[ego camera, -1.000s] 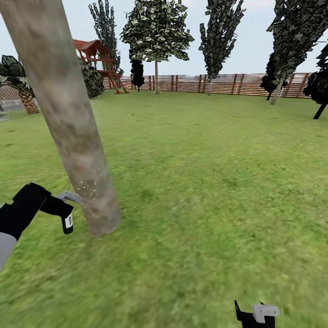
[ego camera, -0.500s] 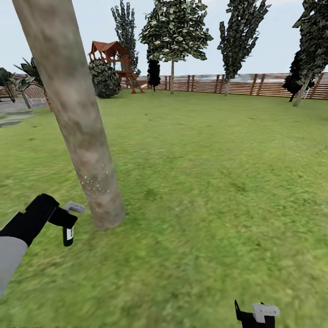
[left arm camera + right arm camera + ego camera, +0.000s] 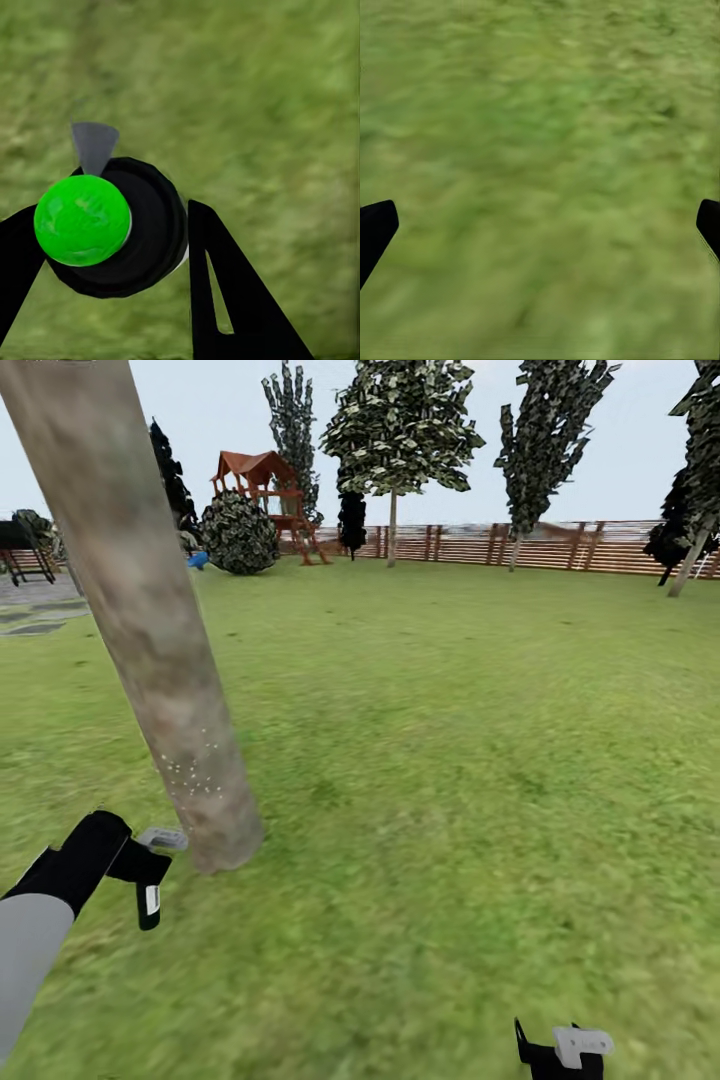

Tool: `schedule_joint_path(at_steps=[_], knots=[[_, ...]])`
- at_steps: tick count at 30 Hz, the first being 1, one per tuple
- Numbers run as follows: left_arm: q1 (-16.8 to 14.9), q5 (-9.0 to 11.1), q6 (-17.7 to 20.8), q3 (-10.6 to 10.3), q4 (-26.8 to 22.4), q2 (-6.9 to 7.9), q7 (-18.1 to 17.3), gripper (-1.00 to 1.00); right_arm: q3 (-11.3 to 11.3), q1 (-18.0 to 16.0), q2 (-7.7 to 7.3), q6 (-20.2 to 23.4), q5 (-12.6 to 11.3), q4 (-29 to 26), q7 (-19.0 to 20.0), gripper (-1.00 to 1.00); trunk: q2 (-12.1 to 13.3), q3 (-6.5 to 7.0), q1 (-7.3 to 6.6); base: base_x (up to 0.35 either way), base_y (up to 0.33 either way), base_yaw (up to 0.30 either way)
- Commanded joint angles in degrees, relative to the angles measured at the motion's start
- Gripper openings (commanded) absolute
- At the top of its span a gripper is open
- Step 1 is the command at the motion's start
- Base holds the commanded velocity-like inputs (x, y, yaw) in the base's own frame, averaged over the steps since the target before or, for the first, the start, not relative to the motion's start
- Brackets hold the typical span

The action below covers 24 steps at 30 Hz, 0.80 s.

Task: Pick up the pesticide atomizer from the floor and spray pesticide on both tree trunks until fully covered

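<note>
From the head camera, the left pincer (image 3: pixel 150 860) holds the sprayer (image 3: pixel 152 880) low on the left, its grey nozzle just beside the near tree trunk (image 3: pixel 150 650), where pale droplets dot the bark low down. Far off across the lawn (image 3: pixel 450 760) stands another tree (image 3: pixel 400 430) by the fence (image 3: pixel 560 545). The left wrist camera shows the black fingers (image 3: pixel 225 285) pinching the sprayer's round black body with its green cap (image 3: pixel 82 220); it looks light, rigid and smooth, best held around the body. The right wrist camera shows the right pincer (image 3: pixel 540 225) spread wide over grass.
</note>
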Motion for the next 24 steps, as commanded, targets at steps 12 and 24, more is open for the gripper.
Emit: schedule_joint_path(at_steps=[12,24], knots=[[0.83,-0.36,0.19,0.03,-0.14,-0.53,2.87,-1.00,-0.30,-0.03,0.02,-0.14,0.61,0.05,-0.20,1.00,-0.02,-0.05,-0.01,0.048,-0.268,0.213],[0.83,-0.36,0.21,0.11,-0.03,-0.56,2.92,-1.00,-0.30,-0.03,0.02,-0.17,0.60,0.05,-0.20,1.00,-0.02,-0.05,-0.01,0.114,-0.249,0.067]])
